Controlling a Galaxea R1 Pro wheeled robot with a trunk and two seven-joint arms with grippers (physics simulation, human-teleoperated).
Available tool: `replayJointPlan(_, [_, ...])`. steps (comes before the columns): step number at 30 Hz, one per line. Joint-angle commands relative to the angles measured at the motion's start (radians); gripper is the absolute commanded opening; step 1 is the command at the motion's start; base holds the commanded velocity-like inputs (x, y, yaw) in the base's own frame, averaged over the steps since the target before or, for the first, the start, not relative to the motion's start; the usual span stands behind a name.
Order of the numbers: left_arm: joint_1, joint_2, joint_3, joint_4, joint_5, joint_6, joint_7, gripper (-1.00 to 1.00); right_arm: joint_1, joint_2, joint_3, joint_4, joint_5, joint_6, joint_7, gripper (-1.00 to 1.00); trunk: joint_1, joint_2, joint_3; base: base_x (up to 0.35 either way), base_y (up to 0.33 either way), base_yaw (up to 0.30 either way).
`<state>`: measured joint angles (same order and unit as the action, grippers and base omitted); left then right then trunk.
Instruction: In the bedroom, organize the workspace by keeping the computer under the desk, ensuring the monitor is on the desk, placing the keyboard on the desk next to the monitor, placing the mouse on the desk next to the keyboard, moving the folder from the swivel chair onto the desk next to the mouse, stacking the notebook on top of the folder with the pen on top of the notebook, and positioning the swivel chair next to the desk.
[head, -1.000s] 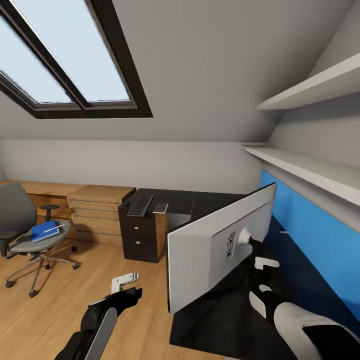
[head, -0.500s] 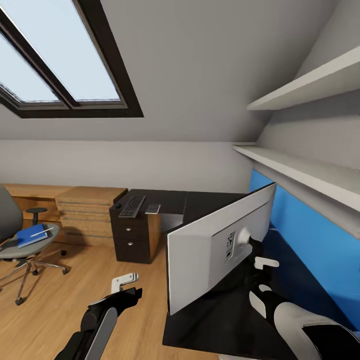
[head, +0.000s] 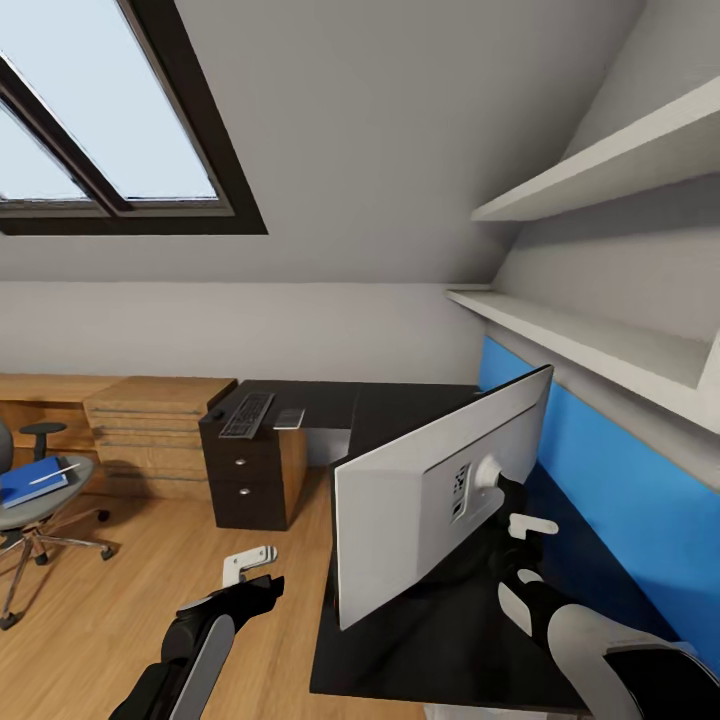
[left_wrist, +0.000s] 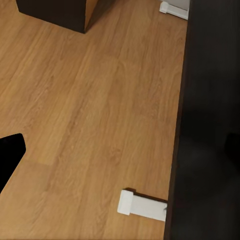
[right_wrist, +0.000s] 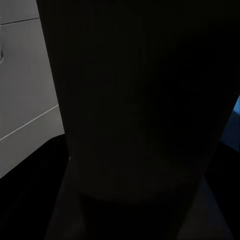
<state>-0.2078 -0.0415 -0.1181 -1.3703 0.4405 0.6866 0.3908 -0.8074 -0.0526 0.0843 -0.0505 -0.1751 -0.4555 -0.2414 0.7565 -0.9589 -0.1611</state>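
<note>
No brand, label or readable writing is showing anywhere; the small port panel on the pale grey back of the monitor (head: 430, 505) is carrying only tiny marks too small to make out. The monitor is tilting steeply above the near part of the desk (head: 420, 640), its back facing the head camera, so the screen side is hidden. The right gripper (head: 510, 500) is reaching up to the stem behind the round mount, and the right wrist view is looking at a dark shape at close range with a strip of pale grey beside it; how the fingers are set around the stem I cannot tell, though they seem to be gripping it.

The left gripper (head: 252, 565) is hanging over the wooden floor (head: 120, 610) just beside the desk edge, holding nothing, its pale fingertip sticking out; whether its jaws are spread or closed I cannot tell. The left wrist view is showing floor, the black desk edge and a white desk foot (left_wrist: 142, 205).

On the far end of the desk, above the drawer unit (head: 250, 475), the keyboard (head: 246, 414) is lying with the notebook (head: 290, 418) just beside it and the mouse (head: 217, 413) a dark speck at its other side. The swivel chair (head: 35, 510) is being cut off by the picture's edge, well apart from the desk, carrying the folder (head: 30, 482) with the pen (head: 55, 473) lying on it
</note>
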Motion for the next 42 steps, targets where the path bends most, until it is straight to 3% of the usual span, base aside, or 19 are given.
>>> replayJointPlan(1, [-0.001, 0.0, -0.001, -0.001, 0.011, 0.002, 0.01, 1.0, -0.001, 0.0, 0.016, 0.001, -0.017, -0.005, -0.003, -1.0, 0.0, -0.001, -0.002, 0.0, 0.0, -0.017])
replayJointPlan(31, [-0.001, 0.0, -0.001, -0.001, 0.011, 0.003, 0.01, 1.0, -0.001, 0.0, 0.017, 0.001, -0.015, -0.006, -0.003, -1.0, 0.0, -0.001, -0.002, 0.002, 0.0, -0.001])
replayJointPlan(42, [-0.001, 0.0, -0.001, -0.001, 0.009, 0.001, 0.01, 1.0, -0.001, 0.0, 0.017, 0.001, -0.015, -0.006, -0.003, -1.0, 0.0, -0.001, -0.002, 0.211, -0.038, 0.0])
